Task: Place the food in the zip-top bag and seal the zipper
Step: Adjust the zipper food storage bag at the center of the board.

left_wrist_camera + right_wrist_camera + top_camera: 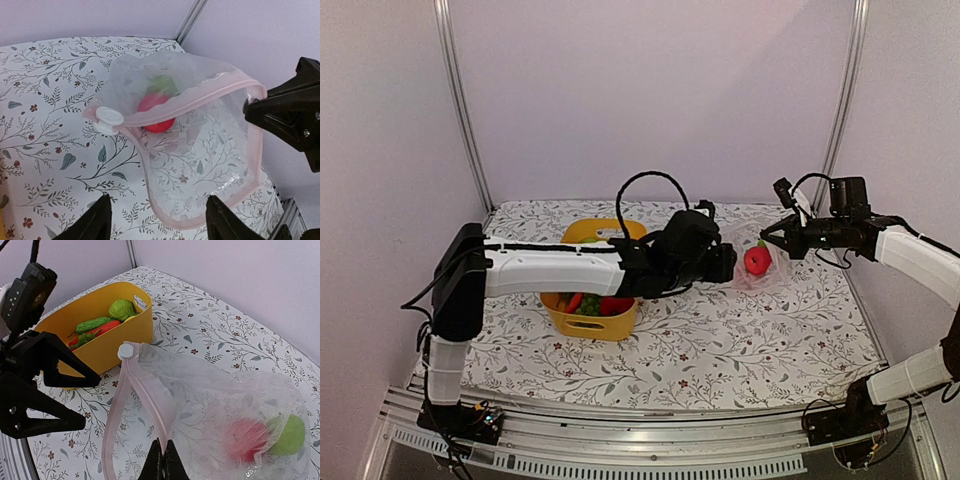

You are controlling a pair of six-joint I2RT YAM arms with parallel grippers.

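Note:
The clear zip-top bag point(767, 272) point(200, 165) point(215, 390) lies on the patterned table with its mouth gaping. A red food piece point(756, 261) point(156, 112) point(245, 437) and a green one point(162, 84) point(290, 435) sit inside it. My right gripper point(770, 240) point(163, 460) is shut on the pink zipper point(200, 97) point(150, 395), holding the upper lip raised. A white slider point(109, 119) point(126, 350) sits at the strip's end. My left gripper point(725, 262) point(159, 220) hovers open just before the bag's mouth, nothing between its fingers.
A yellow tub point(590, 325) point(115, 345) stands left of the bag, under my left arm, holding more food point(590, 303) point(100, 325): green, red and orange pieces. Pale walls with metal posts close in the table at the back and sides.

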